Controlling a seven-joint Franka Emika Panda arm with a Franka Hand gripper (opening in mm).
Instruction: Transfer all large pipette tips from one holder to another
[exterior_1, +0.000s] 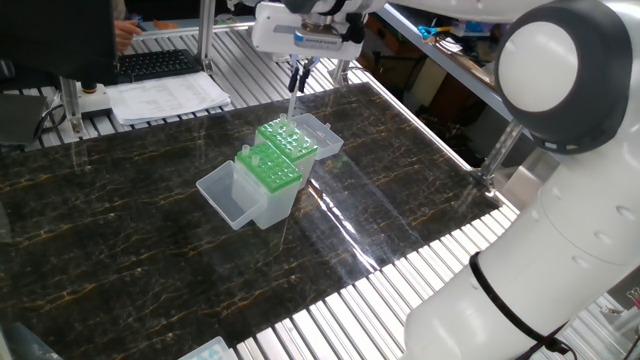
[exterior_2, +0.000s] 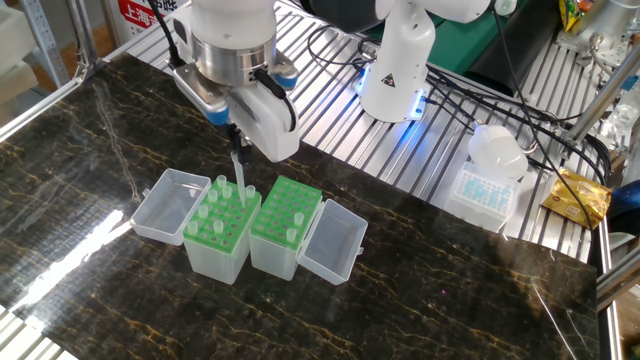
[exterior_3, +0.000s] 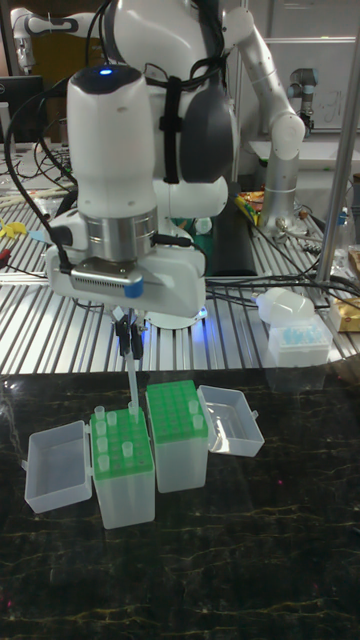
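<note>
- Green rack plates top two clear boxes set side by side, lids hinged outward. The left holder (exterior_2: 220, 232) carries most of the large pipette tips (exterior_2: 207, 212), while the right holder (exterior_2: 285, 226) shows two tips (exterior_2: 292, 235) at its near edge and otherwise open holes.
- Held tip (exterior_2: 240, 178) hangs upright, long axis vertical, wide collar up between the jaws — its point just above the left holder's far right corner.
- Gripper (exterior_3: 127, 340) sits straight above, jaws clenched on that tip; the left holder lies just below it, so a short move down into a hole looks needed.
</note>
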